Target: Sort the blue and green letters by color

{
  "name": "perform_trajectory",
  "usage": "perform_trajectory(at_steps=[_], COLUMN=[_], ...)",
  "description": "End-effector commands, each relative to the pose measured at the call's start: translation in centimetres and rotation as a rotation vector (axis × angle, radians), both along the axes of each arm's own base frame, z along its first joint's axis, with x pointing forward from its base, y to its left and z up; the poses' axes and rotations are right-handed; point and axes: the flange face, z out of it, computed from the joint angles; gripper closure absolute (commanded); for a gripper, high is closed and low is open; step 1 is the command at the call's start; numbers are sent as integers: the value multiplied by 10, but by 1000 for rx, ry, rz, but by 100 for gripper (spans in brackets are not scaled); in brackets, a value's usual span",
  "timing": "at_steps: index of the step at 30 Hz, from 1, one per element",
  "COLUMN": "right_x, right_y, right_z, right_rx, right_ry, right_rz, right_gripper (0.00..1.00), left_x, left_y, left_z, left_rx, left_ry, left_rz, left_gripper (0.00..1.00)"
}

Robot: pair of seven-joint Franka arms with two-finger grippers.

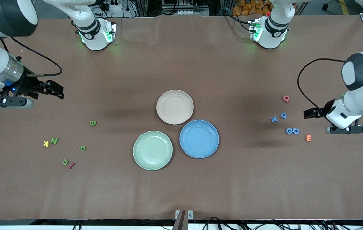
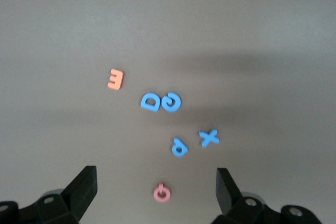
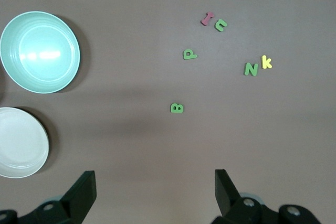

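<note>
Three round shallow plastic plates cluster at the middle of the brown paper-covered table (image 1: 181, 198): a beige plate (image 1: 175, 106) farthest from the front camera, a pale green plate (image 1: 153, 150) and a blue plate (image 1: 199, 139) nearer it. The blue and beige rims look to touch or nearly so; the green one sits just beside them. Wide bare table surrounds the plates, and a broad empty band runs along the edge nearest the front camera.

Four small flat mid-blue letters lie toward the left arm's end: an X (image 1: 274, 119) and P (image 1: 283, 115) side by side, and a G (image 1: 289, 131) touching a D (image 1: 295, 130) a little nearer the camera. A pink Q (image 1: 286, 98) and an orange E (image 1: 308, 138) flank this group.

Four olive-green letters lie spread toward the right arm's end: a B (image 1: 93, 123), an N (image 1: 54, 140), a green P (image 1: 82, 148) and a C-like piece (image 1: 65, 162). A yellow K (image 1: 46, 143) sits just beside the N, and a small red piece (image 1: 71, 165) just beside the C-like piece.

The left gripper (image 1: 309, 113) hangs over bare table near the blue group, jaws spread wide and empty. The right gripper (image 1: 56, 89) waits over bare table near the green letters, jaws likewise spread and empty.
</note>
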Motion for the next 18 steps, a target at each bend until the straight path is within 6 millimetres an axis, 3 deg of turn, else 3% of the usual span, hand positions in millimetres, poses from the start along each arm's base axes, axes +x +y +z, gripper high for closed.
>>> perform_trajectory(at_steps=[1, 6, 13, 18], right_x=[12, 18, 22, 21], right_y=[-4, -8, -10, -13], right_z=[-20, -30, -39, -38], right_rx=[18, 20, 19, 17], right_ry=[2, 5, 0, -1], right_rz=[33, 31, 41, 99], right_gripper=[0, 0, 0, 0], left_x=[15, 20, 26, 26], left_y=[-7, -32, -32, -29], left_z=[-39, -78, -119, -141], left_rx=[27, 66, 98, 83], left_ry=[-21, -1, 40, 70], left_rz=[-51, -194, -490, -554], left_gripper=[0, 0, 0, 0])
